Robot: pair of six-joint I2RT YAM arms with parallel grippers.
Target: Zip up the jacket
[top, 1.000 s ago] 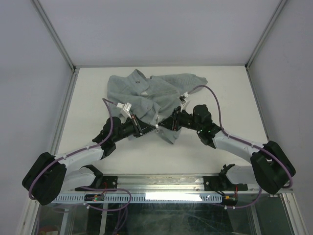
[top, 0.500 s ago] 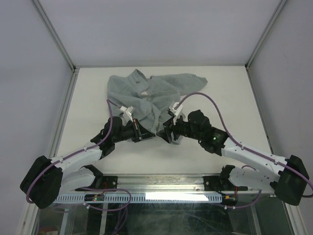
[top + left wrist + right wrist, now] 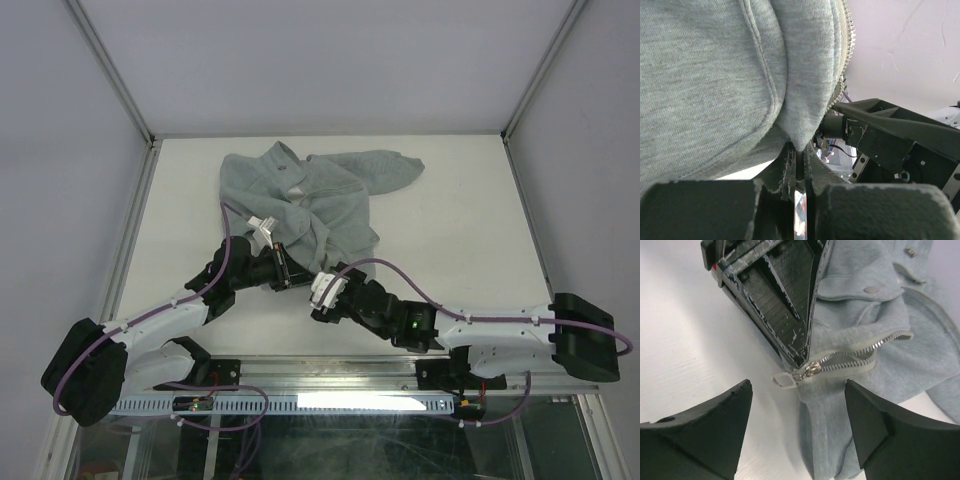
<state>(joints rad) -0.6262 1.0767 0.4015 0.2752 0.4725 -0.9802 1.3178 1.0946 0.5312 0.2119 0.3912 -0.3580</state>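
Pulled back toward the near edge of the desk (image 3: 450,240), the right fingers (image 3: 715,430) have let go of the jacket (image 3: 320,195). They now stand spread wide and hold nothing, just short of the zipper pull (image 3: 785,380), which hangs in the air above the desk. The left fingers (image 3: 860,210) stay pressed together on the hem beside the zipper's lower end. The jacket lies rumpled from mid-desk toward the far edge.
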